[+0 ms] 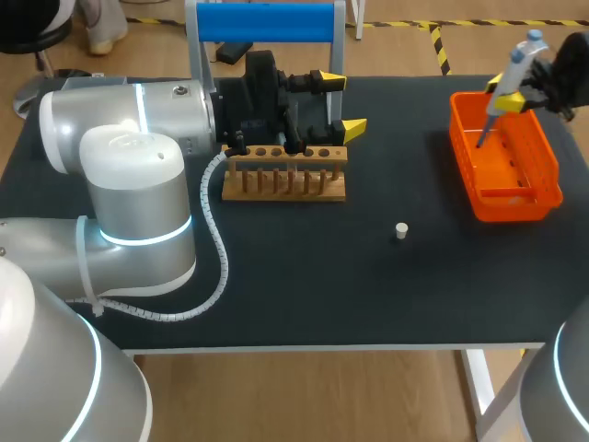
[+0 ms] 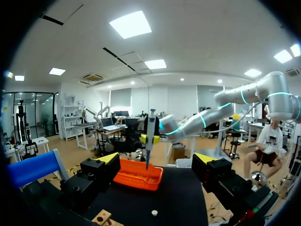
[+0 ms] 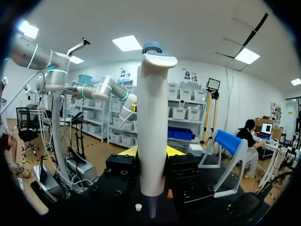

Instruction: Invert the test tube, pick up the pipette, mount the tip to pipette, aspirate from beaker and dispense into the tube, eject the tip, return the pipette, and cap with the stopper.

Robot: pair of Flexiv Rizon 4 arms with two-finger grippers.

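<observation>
My right gripper (image 1: 506, 93) is shut on the white pipette (image 1: 521, 57), which hangs tilted over the orange basket (image 1: 543, 189) at the back right, point down. In the right wrist view the pipette (image 3: 153, 117) stands upright between my own fingers. A white stopper (image 1: 401, 230) lies on the black table, right of the middle. My left gripper (image 1: 342, 105) is open and empty, lying sideways just behind the wooden tube rack (image 1: 285, 182). From the left wrist view, my left gripper (image 2: 156, 160) faces the basket (image 2: 141, 175) and the pipette (image 2: 150, 134). A clear test tube stands in the rack, partly hidden by my left gripper; no beaker shows.
A blue padded stand (image 1: 267, 22) rises at the table's back edge behind the left gripper. The stopper (image 2: 154, 213) lies in open table ahead of the left gripper. The rack's corner (image 2: 102, 217) shows just under that gripper.
</observation>
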